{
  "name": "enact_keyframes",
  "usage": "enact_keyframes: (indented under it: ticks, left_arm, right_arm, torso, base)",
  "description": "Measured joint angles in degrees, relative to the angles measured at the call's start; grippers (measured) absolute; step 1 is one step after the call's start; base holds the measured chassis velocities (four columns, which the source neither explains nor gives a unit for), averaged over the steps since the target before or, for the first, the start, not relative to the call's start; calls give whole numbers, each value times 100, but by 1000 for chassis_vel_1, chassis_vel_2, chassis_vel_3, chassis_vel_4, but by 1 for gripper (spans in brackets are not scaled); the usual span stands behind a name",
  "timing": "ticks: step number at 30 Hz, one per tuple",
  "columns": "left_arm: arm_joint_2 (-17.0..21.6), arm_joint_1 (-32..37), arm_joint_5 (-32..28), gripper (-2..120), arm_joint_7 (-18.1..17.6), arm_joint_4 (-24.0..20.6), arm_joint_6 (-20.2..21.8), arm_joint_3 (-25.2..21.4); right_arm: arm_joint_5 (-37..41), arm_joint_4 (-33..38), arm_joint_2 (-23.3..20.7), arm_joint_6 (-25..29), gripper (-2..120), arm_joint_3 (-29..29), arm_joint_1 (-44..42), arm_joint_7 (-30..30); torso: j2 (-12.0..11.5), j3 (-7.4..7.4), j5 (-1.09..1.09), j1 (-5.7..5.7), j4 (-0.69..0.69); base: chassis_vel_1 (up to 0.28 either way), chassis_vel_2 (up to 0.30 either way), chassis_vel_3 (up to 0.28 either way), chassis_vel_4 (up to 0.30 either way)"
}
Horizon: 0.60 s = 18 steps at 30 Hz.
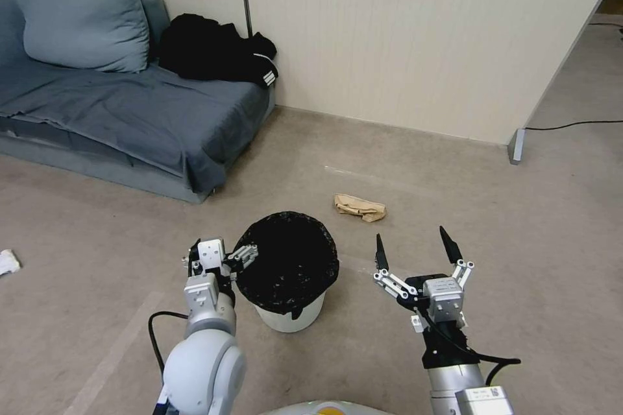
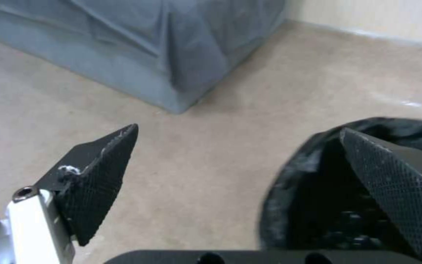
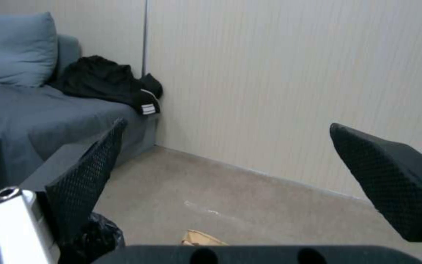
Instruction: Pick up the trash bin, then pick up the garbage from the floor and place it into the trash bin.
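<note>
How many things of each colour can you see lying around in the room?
Black: 2, the jacket and the bag lining the trash bin
Blue-grey: 2, the sofa and the pillow
Brown: 1, the paper bag
White: 2, the trash bin and a scrap at the floor's edge
Total: 7

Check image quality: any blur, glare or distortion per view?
Head view: sharp, wide-angle bend at the edges, faint glare streak on the floor beyond the bin. Left wrist view: soft throughout, bin rim smeared. Right wrist view: fingers blurred, wall clearer.
</note>
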Motion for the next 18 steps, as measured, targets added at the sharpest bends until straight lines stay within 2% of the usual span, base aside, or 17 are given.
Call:
enact_keyframes:
  ticks: [5, 11, 18]
  left_arm:
    - [24, -162, -57, 99, -108, 308, 174, -21]
    - [38, -196, -155, 99, -109, 403, 368, 10]
    - [16, -255, -442, 97, -33, 756, 731, 111]
  right_arm:
    - [12, -43, 0, 33, 100, -23, 28, -1]
    - [8, -55, 0, 39, 100, -37, 37, -12]
    - [-22, -96, 0, 51, 100, -46, 51, -22]
  torso:
    - [0, 0, 0, 0, 0]
    - [0, 0, 0, 0, 0]
    - [0, 0, 0, 0, 0]
  base:
    - [0, 0, 0, 0]
    - [0, 0, 0, 0]
    - [0, 0, 0, 0]
